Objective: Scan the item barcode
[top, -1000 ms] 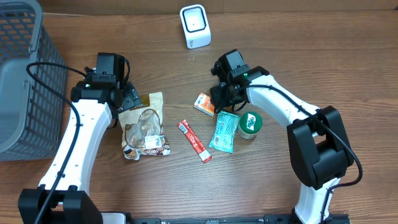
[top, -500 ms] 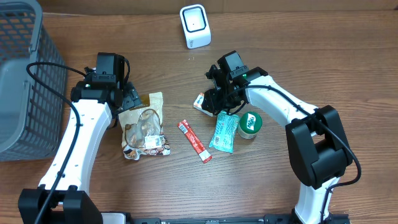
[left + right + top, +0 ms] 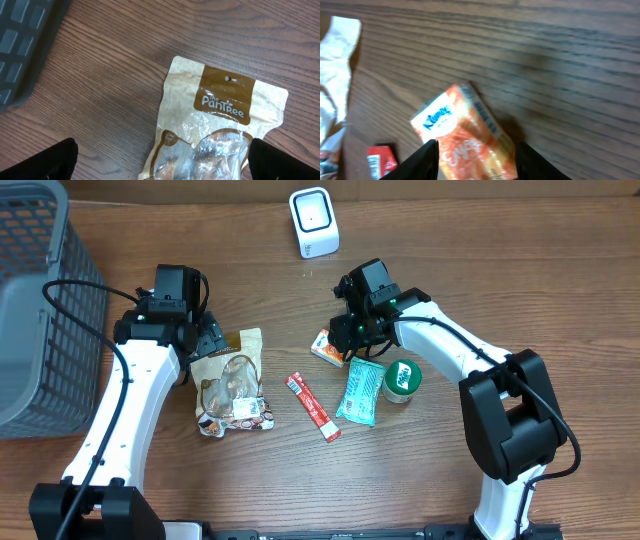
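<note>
Right gripper [image 3: 476,147] was down at the table's middle, its 2 fingers [image 3: 427,160] set half apart on either side of the orange tissue pack [image 3: 462,130]. Close against its edges, yes, but pinching it? Couldn't tell. The pack sat tilted, just beside the teal pouch [image 3: 361,392], with the green cup [image 3: 402,380] near and the red stick pack [image 3: 314,407] off to one side. The white scanner [image 3: 313,222] stood well apart at the far edge. Over on the other side, the left gripper [image 3: 212,340] hung with jaws spread wide over the top of the Pantree snack bag [image 3: 225,100], holding nothing, near the grey basket [image 3: 40,300].
</note>
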`<action>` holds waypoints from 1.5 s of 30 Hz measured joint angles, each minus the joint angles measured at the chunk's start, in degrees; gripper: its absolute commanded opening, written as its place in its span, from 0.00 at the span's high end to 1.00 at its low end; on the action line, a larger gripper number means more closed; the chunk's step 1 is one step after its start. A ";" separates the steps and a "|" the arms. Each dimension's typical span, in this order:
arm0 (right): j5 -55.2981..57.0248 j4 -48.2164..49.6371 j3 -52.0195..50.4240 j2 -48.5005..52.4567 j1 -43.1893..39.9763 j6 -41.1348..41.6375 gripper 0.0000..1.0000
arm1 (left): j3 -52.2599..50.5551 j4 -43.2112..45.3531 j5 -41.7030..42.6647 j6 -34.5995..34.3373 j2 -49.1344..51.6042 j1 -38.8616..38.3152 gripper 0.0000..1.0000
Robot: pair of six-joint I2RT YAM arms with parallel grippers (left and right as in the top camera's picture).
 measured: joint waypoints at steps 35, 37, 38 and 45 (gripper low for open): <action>-8.96 1.20 -4.20 0.00 0.00 8.41 0.57 | -0.02 0.00 0.00 0.00 0.00 0.00 0.00; -7.85 2.32 -3.98 0.00 0.00 8.74 0.57 | -0.02 0.00 0.00 0.00 0.00 0.00 0.01; -7.04 2.62 -3.87 0.00 0.09 8.79 0.57 | 0.00 0.00 0.00 0.02 0.00 0.00 0.00; -1.29 3.39 -3.80 0.00 2.58 8.96 0.58 | 0.00 0.00 0.00 0.00 0.00 0.00 0.00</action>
